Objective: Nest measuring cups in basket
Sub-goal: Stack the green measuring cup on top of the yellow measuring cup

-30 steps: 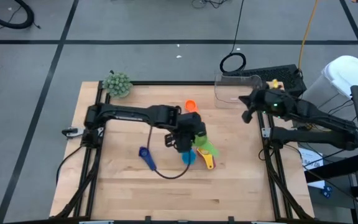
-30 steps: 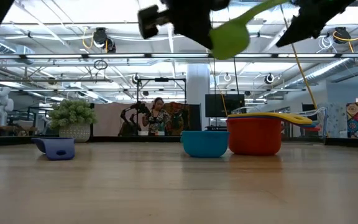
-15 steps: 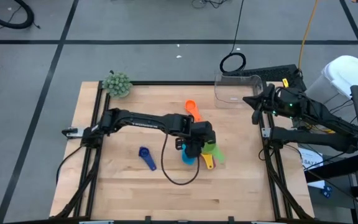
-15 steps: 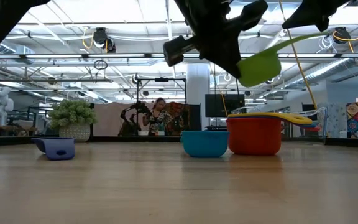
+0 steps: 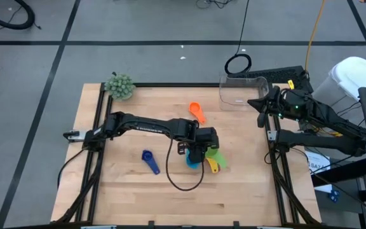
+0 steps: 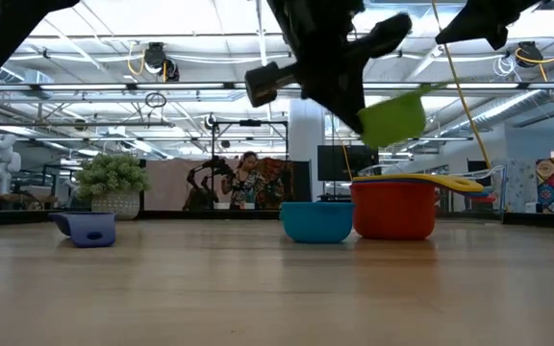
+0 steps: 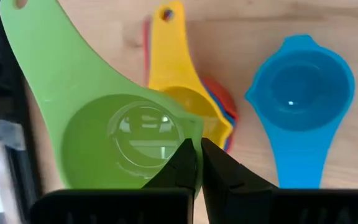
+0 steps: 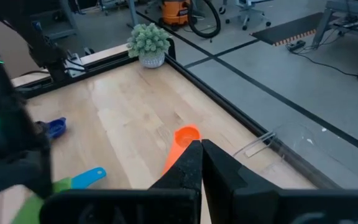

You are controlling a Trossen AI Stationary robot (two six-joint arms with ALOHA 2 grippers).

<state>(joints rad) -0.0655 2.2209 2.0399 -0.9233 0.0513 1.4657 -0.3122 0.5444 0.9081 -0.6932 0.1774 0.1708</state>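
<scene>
From above, the left gripper [image 5: 203,147] reaches mid-desk, clamped on the green plastic scoop [image 5: 215,154]; the right gripper [image 5: 260,105], fingers together, waits at the desk's right edge beside the clear plastic basket [image 5: 241,92].

Level with the wooden desk [image 6: 258,288], the green scoop hangs above the red scoop [image 6: 393,209].

The left wrist shows the yellow scoop [image 7: 185,93] nested inside.

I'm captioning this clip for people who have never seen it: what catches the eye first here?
The left gripper at mid-table, holding the green measuring cup by its rim in the air above a red cup with a yellow cup nested in it. A light blue cup sits beside that stack. The clear basket waits at the far right corner, near the idle right gripper.
</scene>
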